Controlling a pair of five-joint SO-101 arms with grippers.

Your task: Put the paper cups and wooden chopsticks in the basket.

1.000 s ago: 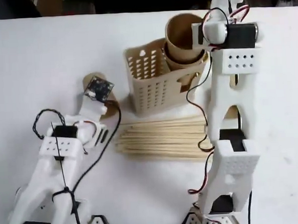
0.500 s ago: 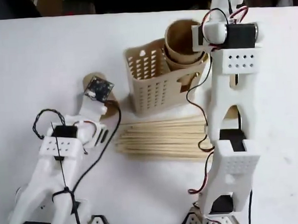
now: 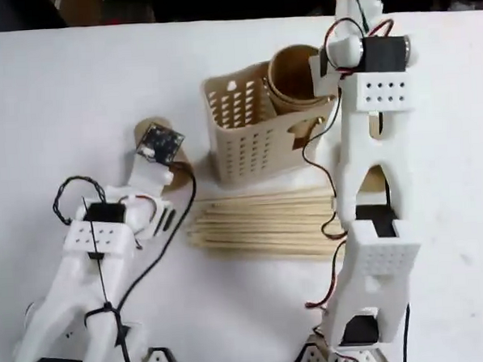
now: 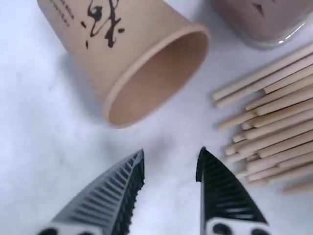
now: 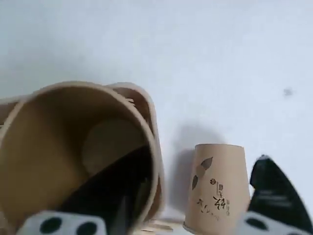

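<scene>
Nearest, the left gripper (image 4: 171, 152) hangs part open and empty over bare surface (image 3: 75, 92), tipped cup (image 4: 132, 58) just ahead, chopsticks (image 4: 274, 112) beside. Farther, the right gripper (image 5: 200, 161) gapes, one finger inside the nested cup (image 5: 73, 137) in the basket (image 3: 248, 148). Its wrist view adds a third cup (image 5: 215, 186) beyond.

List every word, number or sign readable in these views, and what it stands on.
Tan paper cup lying on its side: dark brush-style marks and small print, too blurred to read.
Another tan paper cup lying on its side: leaf motif and dark characters, too blurred to read.
</scene>
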